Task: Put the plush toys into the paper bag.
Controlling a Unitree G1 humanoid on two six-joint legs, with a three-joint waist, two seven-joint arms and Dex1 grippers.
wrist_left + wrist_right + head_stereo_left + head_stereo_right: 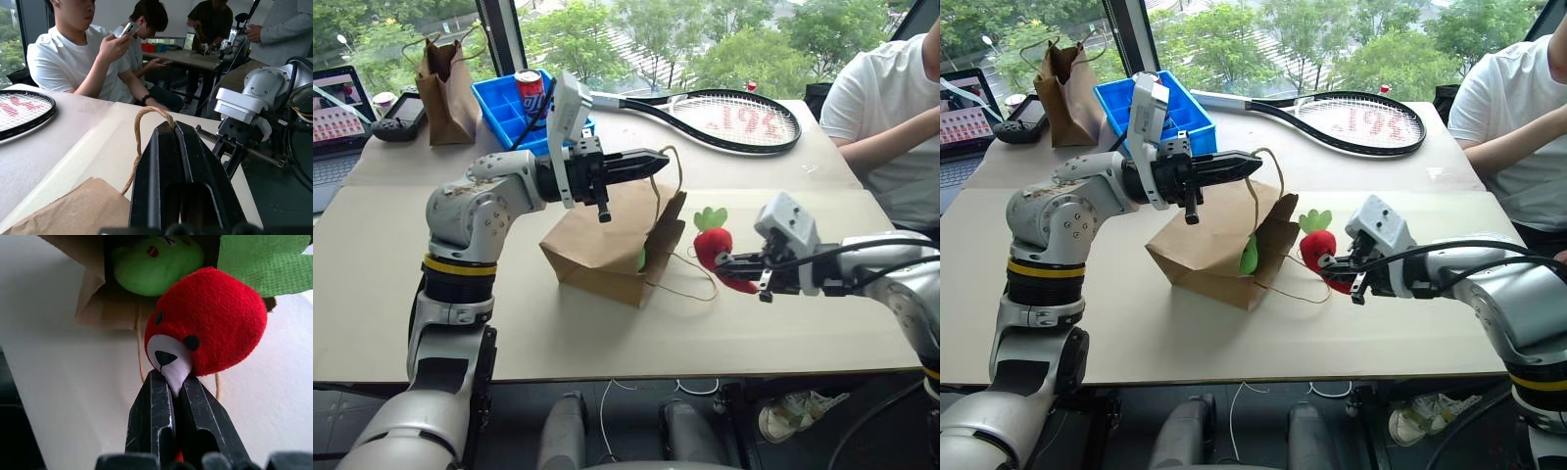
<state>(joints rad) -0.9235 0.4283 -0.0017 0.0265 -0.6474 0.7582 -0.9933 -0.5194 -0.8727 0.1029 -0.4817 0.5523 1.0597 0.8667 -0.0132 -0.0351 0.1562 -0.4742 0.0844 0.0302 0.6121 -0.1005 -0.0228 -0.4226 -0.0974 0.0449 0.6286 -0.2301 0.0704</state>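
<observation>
Fingers (161, 406) of the right gripper (736, 266) pinched the red toy (714, 247) beside the paper bag (607, 245); one toy remained.
The left gripper (651, 161) clamped the bag's handle (146, 117), mouth held open; the green toy (156, 264) lay inside.

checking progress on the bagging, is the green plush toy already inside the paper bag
Yes, the right wrist view shows the green plush toy lying inside the open mouth of the paper bag.
</observation>
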